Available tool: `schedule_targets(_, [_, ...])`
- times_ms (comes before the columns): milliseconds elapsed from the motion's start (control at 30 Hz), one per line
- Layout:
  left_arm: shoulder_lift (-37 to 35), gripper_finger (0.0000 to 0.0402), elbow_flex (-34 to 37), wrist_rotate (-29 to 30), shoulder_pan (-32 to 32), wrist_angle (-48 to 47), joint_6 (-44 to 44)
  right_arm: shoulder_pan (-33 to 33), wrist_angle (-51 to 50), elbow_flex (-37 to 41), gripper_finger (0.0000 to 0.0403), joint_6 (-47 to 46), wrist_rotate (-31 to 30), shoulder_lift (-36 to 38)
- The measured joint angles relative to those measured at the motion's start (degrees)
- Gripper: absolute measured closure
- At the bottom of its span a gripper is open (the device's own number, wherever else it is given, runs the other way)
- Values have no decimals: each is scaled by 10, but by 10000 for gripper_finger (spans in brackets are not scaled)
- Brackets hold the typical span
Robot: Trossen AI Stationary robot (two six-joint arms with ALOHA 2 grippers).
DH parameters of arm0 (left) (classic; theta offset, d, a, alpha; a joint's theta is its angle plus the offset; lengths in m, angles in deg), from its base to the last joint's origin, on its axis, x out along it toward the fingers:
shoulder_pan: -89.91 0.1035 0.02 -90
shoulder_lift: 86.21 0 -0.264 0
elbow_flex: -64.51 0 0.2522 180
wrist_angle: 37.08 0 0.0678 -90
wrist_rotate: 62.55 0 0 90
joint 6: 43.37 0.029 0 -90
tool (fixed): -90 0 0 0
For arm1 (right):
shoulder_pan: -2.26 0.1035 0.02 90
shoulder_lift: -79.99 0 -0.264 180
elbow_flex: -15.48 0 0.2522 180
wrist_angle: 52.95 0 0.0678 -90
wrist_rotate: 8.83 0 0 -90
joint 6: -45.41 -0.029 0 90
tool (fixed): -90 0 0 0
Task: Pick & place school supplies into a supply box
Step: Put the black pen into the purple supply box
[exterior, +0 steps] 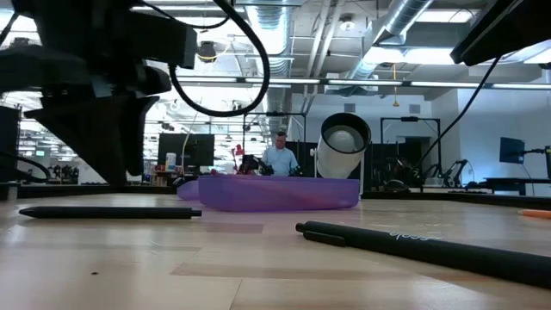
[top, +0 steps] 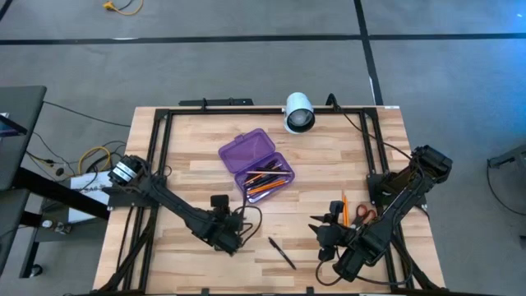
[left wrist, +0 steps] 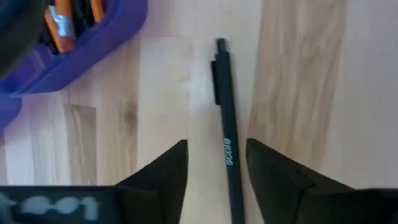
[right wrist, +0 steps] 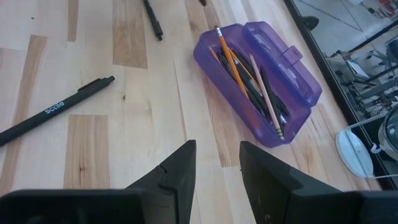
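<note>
The supply box (top: 256, 165), translucent purple, lies open mid-table; its tray (right wrist: 258, 93) holds several orange pencils and black pens. One black pen (left wrist: 227, 124) lies flat on the wood. My left gripper (left wrist: 216, 144) is open over it, a finger on either side, not touching; in the high view this gripper (top: 233, 233) covers the pen. A second black pen (top: 282, 252) lies between the two arms. Two orange pencils (top: 345, 207) and orange-handled scissors (top: 366, 215) lie near the right edge. My right gripper (right wrist: 217, 146) is open above bare wood, facing the box.
A white cylindrical lamp (top: 299, 113) stands at the far edge behind the box. A black frame (top: 161, 140) runs along the table's sides. Bare wood (top: 197, 177) lies left of the box. In the low view, a person (exterior: 280, 155) shows far off in the room.
</note>
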Motion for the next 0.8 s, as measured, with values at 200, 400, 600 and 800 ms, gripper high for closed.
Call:
schedule_targets(200, [6, 219, 3, -2, 16, 44, 35, 0, 0, 0, 285, -9, 0, 0])
schedule_targets(400, [14, 229, 32, -35, 35, 71, 50, 2, 13, 20, 285, -21, 2, 0])
schedule_targets(600, [11, 240, 56, -50, 40, 88, 38, 1, 13, 42, 285, -50, 3, 0])
schedule_targets(800, [11, 262, 61, -85, 45, 89, 23, 1, 20, 44, 285, -50, 3, 0])
